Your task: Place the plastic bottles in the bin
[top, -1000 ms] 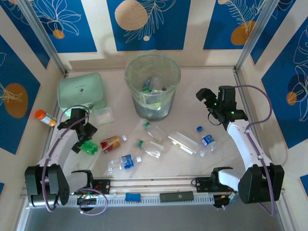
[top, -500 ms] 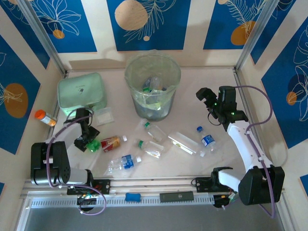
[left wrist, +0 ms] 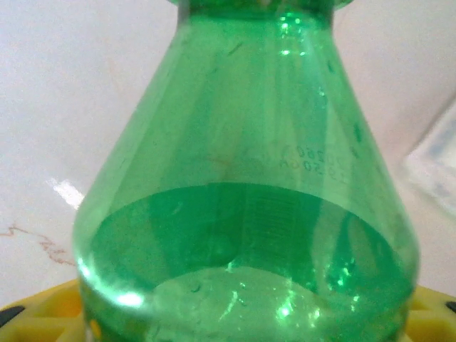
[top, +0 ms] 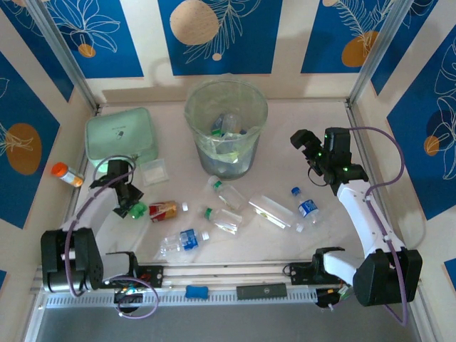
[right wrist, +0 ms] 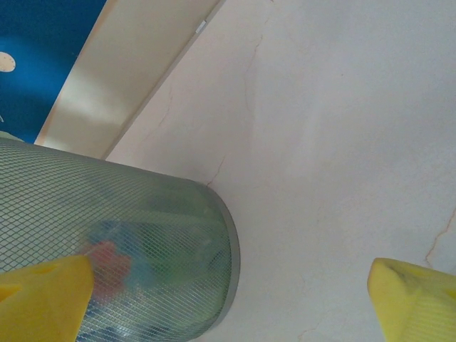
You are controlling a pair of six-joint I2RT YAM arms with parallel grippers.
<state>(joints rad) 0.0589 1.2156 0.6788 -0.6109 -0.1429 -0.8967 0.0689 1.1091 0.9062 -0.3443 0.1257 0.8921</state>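
Left fingers (top: 129, 204): closed in on the green bottle (top: 138, 211). In the wrist view the yellow pads (left wrist: 35, 317) sit against both of its lower sides.
Green bottle (left wrist: 242, 214): at the left of the worktop (top: 299, 117), in front of the mint case (top: 120, 135). Its neck points away from the wrist camera.
Right fingers (top: 305, 144): spread wide with nothing between them, held above the worktop to the right of the bin (top: 246, 160).
Bin (right wrist: 142, 235): upright at the far middle, with a clear liner and several bottles inside.
Red bottle (top: 165, 210): lying just right of the green bottle.
Clear bottles: two with green caps lie near the middle, one (top: 229, 194) in front of the bin and one (top: 222, 219) nearer the arms.
Blue-label bottle (top: 184, 240): lying nearest the arm bases, left of centre.
Blue-cap bottle (top: 306, 208): on the right, well apart from the bin.
Vial (top: 66, 174): orange-capped, at the left edge.
Clear bag (top: 153, 171): flat on the worktop, just beside the case.
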